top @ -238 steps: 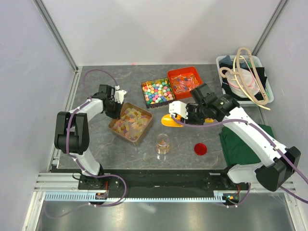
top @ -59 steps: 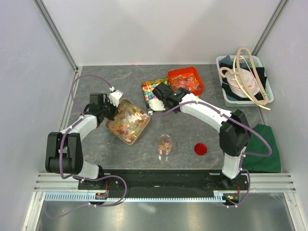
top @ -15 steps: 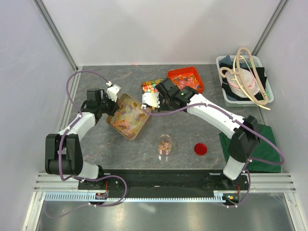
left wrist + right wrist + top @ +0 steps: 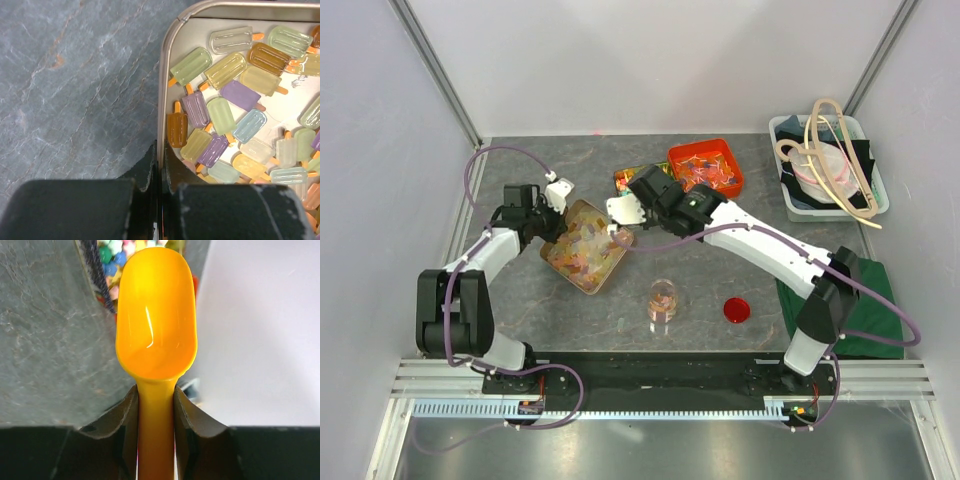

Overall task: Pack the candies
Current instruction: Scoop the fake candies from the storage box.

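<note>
The candies (image 4: 220,115) are translucent pastel ice-lolly shapes heaped in a metal tin (image 4: 605,278) left of the table's middle. My left gripper (image 4: 160,150) is shut on the tin's rim (image 4: 161,95), at the middle of the tin's far left side. The tin looks tipped toward the right. My right gripper (image 4: 155,390) is shut on the handle of an orange scoop (image 4: 156,315), whose bowl is empty. From above, the right gripper (image 4: 630,214) hangs at the tin's far right edge, and the scoop is hidden under it.
A small glass jar (image 4: 661,300) holding a few candies stands near the front, with a red lid (image 4: 737,309) to its right. Behind the right arm are a tin of bright cube candies (image 4: 628,179) and an orange tray (image 4: 705,165). A white basin (image 4: 830,165) and a green cloth (image 4: 845,305) lie at the right.
My right arm has swung left from the table's middle, over the bright candy tin, to the pastel tin's far right edge. The left gripper keeps its grip on the rim.
</note>
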{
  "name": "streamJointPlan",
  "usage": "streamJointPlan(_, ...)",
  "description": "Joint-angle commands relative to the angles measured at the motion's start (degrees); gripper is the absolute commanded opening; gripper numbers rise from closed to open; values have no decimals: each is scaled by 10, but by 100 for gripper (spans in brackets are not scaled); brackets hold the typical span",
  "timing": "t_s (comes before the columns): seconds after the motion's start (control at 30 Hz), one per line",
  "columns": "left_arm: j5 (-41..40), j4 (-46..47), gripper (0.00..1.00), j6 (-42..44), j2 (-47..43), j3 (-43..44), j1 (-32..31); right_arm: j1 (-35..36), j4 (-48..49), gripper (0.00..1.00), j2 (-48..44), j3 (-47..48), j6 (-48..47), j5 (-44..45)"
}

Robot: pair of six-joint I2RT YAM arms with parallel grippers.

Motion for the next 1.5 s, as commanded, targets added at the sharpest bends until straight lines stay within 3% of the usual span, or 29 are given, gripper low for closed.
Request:
streamJointPlan(0.0,-7,-11,2,19,14,43,0,65,-12,0,-6,58,-70,76)
streamJointPlan(0.2,-58,-19,2,32,28,52,0,121,-24,0,36,101,-133,110)
streamJointPlan(0.4,-92,-30,2,43,20,61,-2,151,-28,0,72,75,-161,119)
streamJointPlan(1.17,-136,-92,2,92,-29,92,-52,182,28,0,182,38,-257,181)
streamJointPlan(1.47,-132,-94,2,88,-43,86,-63,208,-75,0,185,31,-250,122)
